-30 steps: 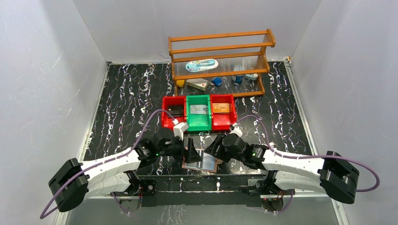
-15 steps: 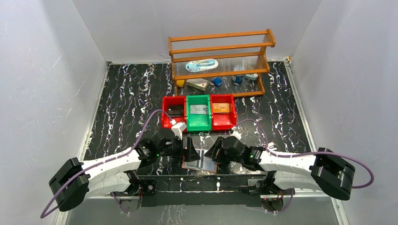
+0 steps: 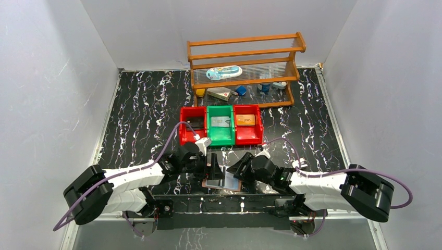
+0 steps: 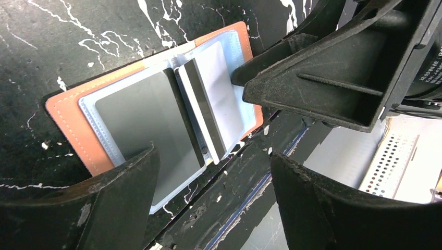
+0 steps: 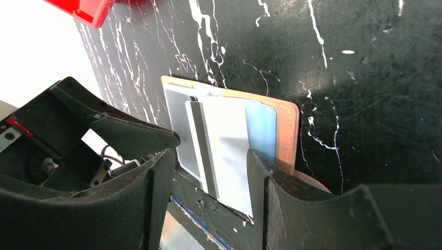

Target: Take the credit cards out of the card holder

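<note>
As they have edged downward over the past second, the left end effector (image 3: 211, 165) and right end effector (image 3: 234, 169) stand open, gripping nothing, flanking the open card holder (image 3: 223, 183) at the near edge of the worktop (image 3: 140, 120); one credit card (image 4: 215, 99), seemingly half withdrawn, awaits extraction.

On the black white-veined table (image 3: 140, 104) three bins stand touching in a row, red (image 3: 183, 136), green (image 3: 211, 136), red (image 3: 259, 133), and behind them a wooden rack (image 3: 245, 40) holds a pale blue-and-white item (image 3: 224, 72), possibly a packet, above small oddments (image 3: 241, 90).
</note>
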Controlling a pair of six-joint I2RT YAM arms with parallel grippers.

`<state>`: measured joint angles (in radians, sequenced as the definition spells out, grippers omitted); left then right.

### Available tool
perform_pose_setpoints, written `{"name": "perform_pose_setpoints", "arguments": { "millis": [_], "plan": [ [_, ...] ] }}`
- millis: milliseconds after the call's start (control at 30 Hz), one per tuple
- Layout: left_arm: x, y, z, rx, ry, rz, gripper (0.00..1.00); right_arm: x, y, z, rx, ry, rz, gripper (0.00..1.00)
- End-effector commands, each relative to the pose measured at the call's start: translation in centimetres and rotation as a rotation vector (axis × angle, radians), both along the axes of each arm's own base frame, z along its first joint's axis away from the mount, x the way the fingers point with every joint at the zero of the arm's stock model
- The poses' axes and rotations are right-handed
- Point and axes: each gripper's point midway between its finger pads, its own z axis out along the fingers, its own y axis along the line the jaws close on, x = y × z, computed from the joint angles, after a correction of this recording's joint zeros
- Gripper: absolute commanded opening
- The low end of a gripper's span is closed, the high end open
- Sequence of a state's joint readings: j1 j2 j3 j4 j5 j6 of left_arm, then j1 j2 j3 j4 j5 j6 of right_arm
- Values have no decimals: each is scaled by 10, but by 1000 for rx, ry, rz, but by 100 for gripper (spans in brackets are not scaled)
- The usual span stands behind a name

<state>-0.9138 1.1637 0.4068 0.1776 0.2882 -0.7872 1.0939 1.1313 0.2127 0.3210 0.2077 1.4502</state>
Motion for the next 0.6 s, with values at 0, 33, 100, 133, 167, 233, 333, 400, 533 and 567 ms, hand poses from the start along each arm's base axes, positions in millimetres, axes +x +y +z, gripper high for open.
{"name": "perform_pose_setpoints", "arguments": {
  "millis": [0,33,100,133,167,233,333,400,533,567],
  "plan": [
    [4,-16,17,-61,-14,-26,74,-23,-67,-66,-295,103,-33,63],
    [4,-19,17,-68,-11,-31,72,-23,-67,-65,-288,99,-38,63],
    [3,-23,19,-77,-2,-47,69,-23,-69,-65,-272,96,-48,63],
    [3,-25,18,-77,2,-54,67,-23,-70,-65,-265,95,-55,63],
    [4,-26,17,-74,6,-58,65,-23,-71,-65,-259,94,-63,63],
    [3,-28,16,-69,12,-68,61,-24,-75,-67,-247,95,-80,63],
    [1,-32,17,-80,29,-90,57,-24,-77,-66,-223,95,-91,63],
    [1,-32,15,-73,35,-94,57,-25,-77,-64,-198,94,-99,63],
    [0,-32,10,-56,48,-92,57,-24,-74,-60,-173,78,-91,63],
    [0,-32,10,-53,50,-93,57,-24,-73,-58,-174,76,-87,63]
  ]
}}
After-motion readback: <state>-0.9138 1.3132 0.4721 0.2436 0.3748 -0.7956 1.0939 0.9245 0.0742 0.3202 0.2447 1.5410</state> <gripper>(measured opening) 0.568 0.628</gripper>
